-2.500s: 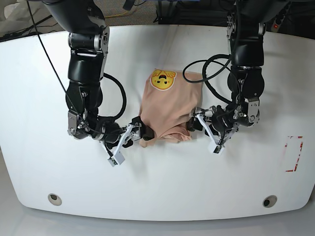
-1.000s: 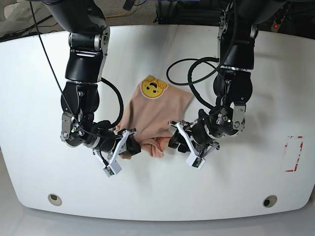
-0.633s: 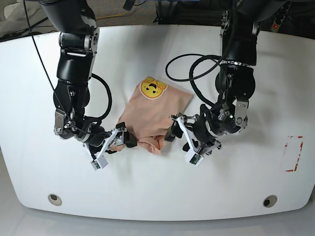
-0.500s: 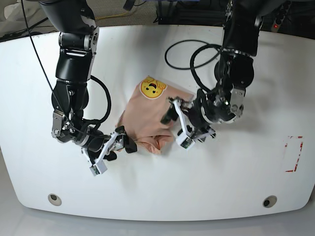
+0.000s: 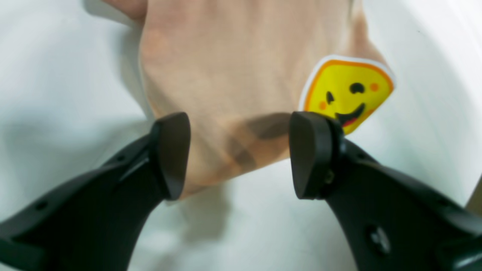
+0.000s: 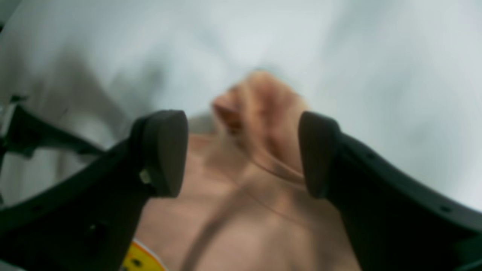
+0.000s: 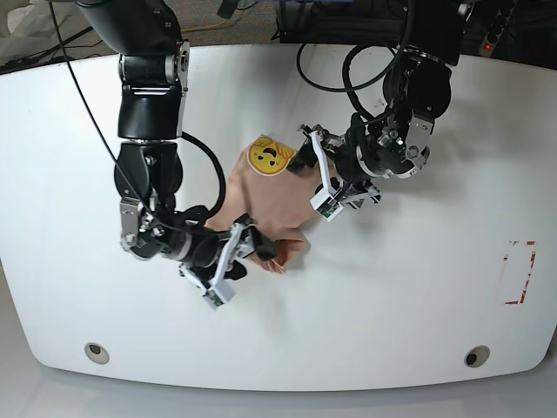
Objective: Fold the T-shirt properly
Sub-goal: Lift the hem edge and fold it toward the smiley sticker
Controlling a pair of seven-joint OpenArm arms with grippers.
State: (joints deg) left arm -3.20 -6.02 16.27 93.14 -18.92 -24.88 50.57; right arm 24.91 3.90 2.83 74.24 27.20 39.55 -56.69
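Shirt (image 7: 261, 200) sits folded mid-table (image 7: 418, 305), both grippers — left (image 5: 237, 158), right (image 6: 241, 154) — hang over its opposite ends, jaws wide, gripping nothing — likely lining up a tidy-up pinch.

I work in a robotics lab; my white desk (image 7: 418, 305) has bolt holes, loose black cables (image 7: 348, 78) and equipment behind.
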